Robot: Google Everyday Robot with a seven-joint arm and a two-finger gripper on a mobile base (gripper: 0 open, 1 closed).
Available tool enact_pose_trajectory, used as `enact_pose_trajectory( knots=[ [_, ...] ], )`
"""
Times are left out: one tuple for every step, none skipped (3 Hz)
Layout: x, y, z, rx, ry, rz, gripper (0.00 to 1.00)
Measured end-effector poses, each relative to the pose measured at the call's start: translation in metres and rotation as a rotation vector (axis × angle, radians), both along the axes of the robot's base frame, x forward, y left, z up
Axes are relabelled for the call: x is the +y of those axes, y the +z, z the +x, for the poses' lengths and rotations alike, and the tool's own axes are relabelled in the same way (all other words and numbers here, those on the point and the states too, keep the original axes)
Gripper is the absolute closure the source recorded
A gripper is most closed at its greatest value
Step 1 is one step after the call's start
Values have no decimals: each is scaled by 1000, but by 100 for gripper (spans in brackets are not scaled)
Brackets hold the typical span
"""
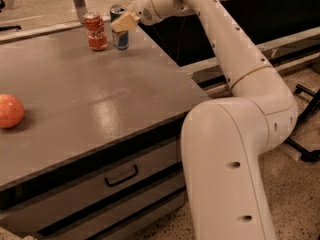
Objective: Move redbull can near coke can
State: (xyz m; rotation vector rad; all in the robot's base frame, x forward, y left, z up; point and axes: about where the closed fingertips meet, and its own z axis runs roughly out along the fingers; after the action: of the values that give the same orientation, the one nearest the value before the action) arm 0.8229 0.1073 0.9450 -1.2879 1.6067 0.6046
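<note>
The redbull can (119, 38), slim and blue-and-silver, stands upright at the far edge of the grey table (100, 99). The coke can (95, 31), red with white script, stands just left of it with a small gap between them. My gripper (122, 23) reaches in from the right and is opening around the upper part of the redbull can. One tan finger pad (126, 21) covers the can's upper front; the other finger is hidden behind the can.
A round orange-red fruit (10, 110) lies at the table's left edge. A metal post (77, 1) rises behind the coke can. Drawers with a handle (120, 176) sit under the tabletop. My white arm and base (225, 149) stand at the table's right corner.
</note>
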Motion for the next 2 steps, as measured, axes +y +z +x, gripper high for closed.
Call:
enact_pose_trajectory(
  knots=[
    [7, -4, 7, -4, -1, -2, 60],
    [14, -10, 13, 0, 3, 18, 36]
  ],
)
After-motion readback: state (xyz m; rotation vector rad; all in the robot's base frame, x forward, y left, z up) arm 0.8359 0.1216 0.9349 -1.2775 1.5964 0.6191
